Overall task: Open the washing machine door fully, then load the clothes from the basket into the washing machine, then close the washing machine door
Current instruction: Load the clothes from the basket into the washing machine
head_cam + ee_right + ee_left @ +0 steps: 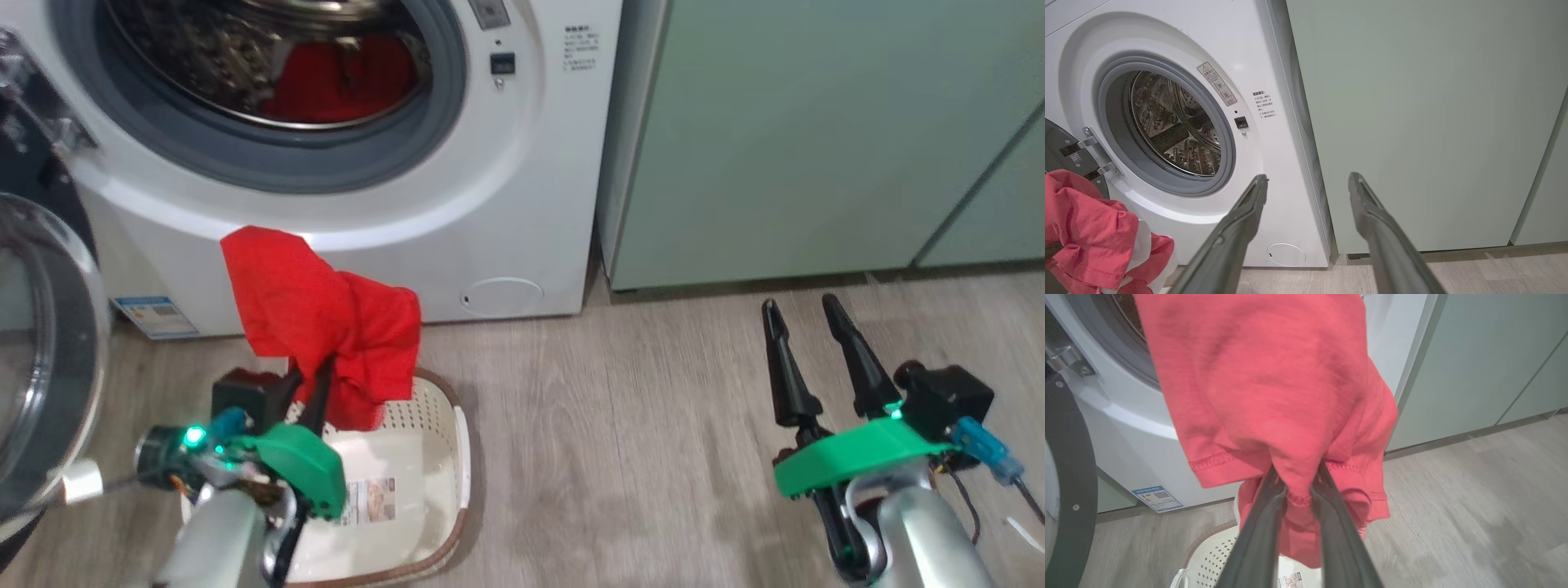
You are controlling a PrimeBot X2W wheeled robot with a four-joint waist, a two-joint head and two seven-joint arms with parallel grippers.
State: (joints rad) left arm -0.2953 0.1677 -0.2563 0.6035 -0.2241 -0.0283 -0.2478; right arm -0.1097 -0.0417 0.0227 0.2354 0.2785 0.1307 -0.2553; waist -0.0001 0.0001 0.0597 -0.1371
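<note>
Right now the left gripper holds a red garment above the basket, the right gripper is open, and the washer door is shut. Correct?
No: the door is open, swung out left of the washer, as the head view shows. The left gripper does hold the red garment above the basket, and the right gripper is open.

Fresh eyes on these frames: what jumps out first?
The bright red soft garment dangling from the shut left gripper above the cream perforated plastic basket grabs the eye first. Behind it, the big white front-load washing machine stands with its black-rimmed round glass door swung open at the left, more red fabric in the steel drum. The right gripper hangs open over the wood-look floor.
</note>
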